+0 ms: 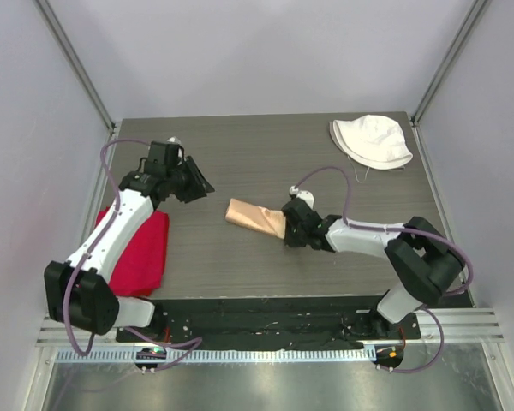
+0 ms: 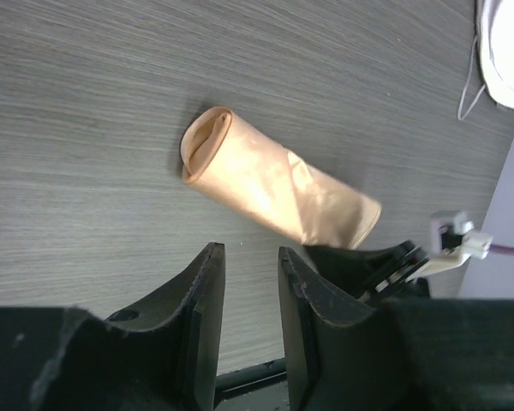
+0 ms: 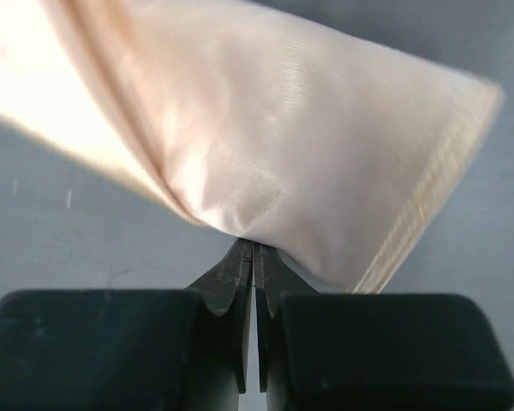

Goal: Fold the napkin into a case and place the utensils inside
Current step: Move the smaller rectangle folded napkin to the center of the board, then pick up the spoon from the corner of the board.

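The napkin (image 1: pixel 253 216) lies mid-table as a narrow peach-orange case, rolled like a tube with an open left end (image 2: pixel 274 184). My right gripper (image 1: pixel 288 228) is at its right end, low over the table. In the right wrist view the jaws (image 3: pixel 254 246) are pressed together with the cloth's (image 3: pixel 283 128) lower edge pinched at their tips. My left gripper (image 1: pixel 199 185) hovers to the left of the case, apart from it. Its jaws are open and empty (image 2: pixel 248 250). The spoon and the fork are not in view.
A bright red cloth (image 1: pixel 141 248) lies at the left edge under my left arm. A white fabric hat (image 1: pixel 373 141) sits at the far right corner and shows in the left wrist view (image 2: pixel 505 51). The dark wood-grain table (image 1: pixel 240 163) is walled by grey panels.
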You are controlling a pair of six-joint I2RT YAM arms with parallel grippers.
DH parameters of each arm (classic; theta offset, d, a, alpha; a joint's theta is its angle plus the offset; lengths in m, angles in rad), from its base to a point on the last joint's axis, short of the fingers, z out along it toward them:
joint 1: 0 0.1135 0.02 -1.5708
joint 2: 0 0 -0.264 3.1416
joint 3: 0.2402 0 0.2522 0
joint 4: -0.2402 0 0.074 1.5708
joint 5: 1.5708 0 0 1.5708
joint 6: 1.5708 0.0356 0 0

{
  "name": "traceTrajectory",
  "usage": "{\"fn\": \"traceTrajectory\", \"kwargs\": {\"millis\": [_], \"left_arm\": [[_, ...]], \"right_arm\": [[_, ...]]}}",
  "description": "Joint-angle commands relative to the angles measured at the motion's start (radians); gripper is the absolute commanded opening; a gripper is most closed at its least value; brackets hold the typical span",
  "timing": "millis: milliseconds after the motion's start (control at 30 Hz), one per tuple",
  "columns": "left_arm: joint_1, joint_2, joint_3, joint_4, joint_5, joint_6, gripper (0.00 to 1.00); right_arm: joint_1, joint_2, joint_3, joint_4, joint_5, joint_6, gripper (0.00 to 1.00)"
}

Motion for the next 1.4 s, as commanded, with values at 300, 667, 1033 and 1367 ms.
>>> {"fn": "traceTrajectory", "kwargs": {"millis": [300, 667, 1033, 1367], "left_arm": [[0.191, 0.443, 0.427, -0.143, 0.164, 0.154, 0.44], [0.288, 0.959, 1.088, -0.429, -0.101, 0.467, 0.39], [0.292, 0.967, 0.929, -0.333, -0.328, 0.275, 0.45], [0.334, 1.057, 0.969, -0.386, -0.275, 0.2, 0.47]], "right_arm": [[-0.304, 0.416, 0.586, -0.051, -0.015, -0.379, 0.34], [-0.418, 0.166, 0.421, -0.008, -0.57, -0.214, 1.0], [-0.407, -0.057, 0.285, -0.08, -0.457, -0.347, 0.94], [-0.395, -0.072, 0.266, -0.054, -0.487, -0.339, 0.91]]}}
